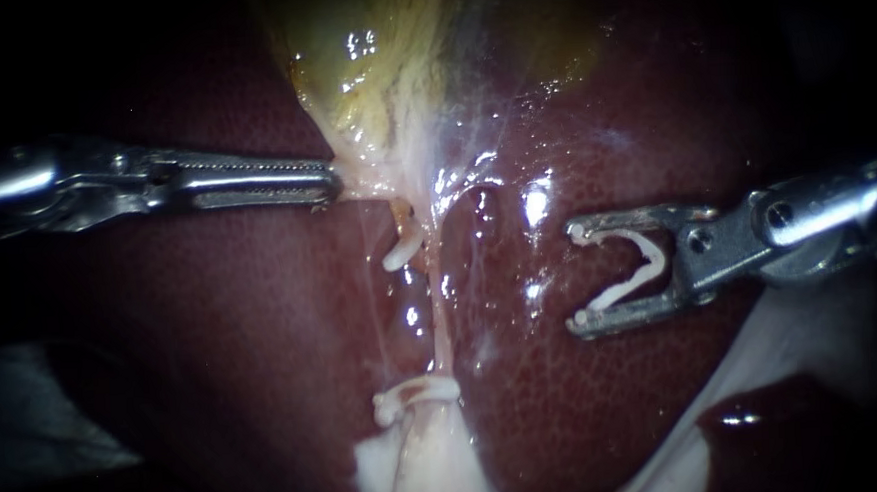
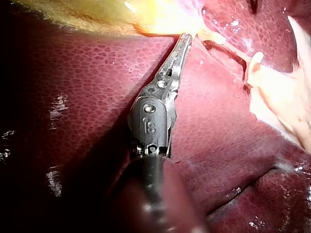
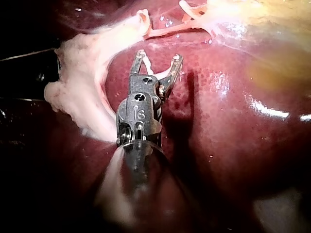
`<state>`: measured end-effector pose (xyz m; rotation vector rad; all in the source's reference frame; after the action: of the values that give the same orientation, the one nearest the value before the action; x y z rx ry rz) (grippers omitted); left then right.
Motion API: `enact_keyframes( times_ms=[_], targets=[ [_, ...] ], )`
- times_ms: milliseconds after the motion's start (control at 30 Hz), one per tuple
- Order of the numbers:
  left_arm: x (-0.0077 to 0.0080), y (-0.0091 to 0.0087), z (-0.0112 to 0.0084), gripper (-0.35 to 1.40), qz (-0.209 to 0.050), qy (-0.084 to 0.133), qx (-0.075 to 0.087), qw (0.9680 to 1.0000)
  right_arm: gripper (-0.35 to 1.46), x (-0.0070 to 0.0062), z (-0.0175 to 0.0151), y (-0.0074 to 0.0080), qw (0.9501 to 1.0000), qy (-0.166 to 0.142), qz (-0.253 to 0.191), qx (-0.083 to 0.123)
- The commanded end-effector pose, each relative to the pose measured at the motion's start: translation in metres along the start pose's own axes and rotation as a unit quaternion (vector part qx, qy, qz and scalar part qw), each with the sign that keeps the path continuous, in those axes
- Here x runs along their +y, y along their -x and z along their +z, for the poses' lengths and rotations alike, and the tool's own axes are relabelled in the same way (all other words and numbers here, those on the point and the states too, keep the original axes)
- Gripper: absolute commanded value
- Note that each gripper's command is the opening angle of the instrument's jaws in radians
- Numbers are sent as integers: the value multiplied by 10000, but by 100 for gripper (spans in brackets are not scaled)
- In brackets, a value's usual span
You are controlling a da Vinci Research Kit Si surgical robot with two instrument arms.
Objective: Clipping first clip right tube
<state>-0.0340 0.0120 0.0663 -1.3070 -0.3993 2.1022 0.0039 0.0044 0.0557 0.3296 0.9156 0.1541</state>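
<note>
Your right instrument (image 1: 574, 277): jaws spread wide, cradling loaded clip (image 1: 640, 265), no tissue inside, mouth facing view's left. Right tube (image 1: 439, 321) lies straight ahead of that mouth, well apart, across bare liver (image 1: 567, 409). Tube's long axis runs down from gallbladder (image 1: 389, 68), crosswise to your jaws, so likely good for straddling. Your left instrument (image 1: 331, 187): clenched on gallbladder edge, nearer tube but occupied. Upper clip (image 1: 401, 250) and lower clip (image 1: 406, 398) sit just left of tube.
</note>
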Motion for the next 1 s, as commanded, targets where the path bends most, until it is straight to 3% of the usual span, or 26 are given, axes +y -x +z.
enact_keyframes(
  times_ms=[33, 200, 433, 633, 1000],
  targets=[
    [1, -3, -4, -35, -8, 8, -2, 10000, 50, 0, 0, 0, 10000, 20, 25, -8],
    [5, -24, -28, -35, -65, 84, -13, 9999, 50, 0, -1, 1, 9998, -196, 95, 44],
    [8, -53, -68, -35, -107, 36, 201, 9997, 50, 0, 1, 0, 9995, -308, 95, 75],
    [10, -53, -67, -35, -108, 26, 202, 9997, 50, 0, 14, -5, 9987, -490, 65, 126],
    [10, -53, -66, -35, -109, 23, 202, 9997, 49, -4, 81, -2, 9952, -616, 728, 237]
  ],
)
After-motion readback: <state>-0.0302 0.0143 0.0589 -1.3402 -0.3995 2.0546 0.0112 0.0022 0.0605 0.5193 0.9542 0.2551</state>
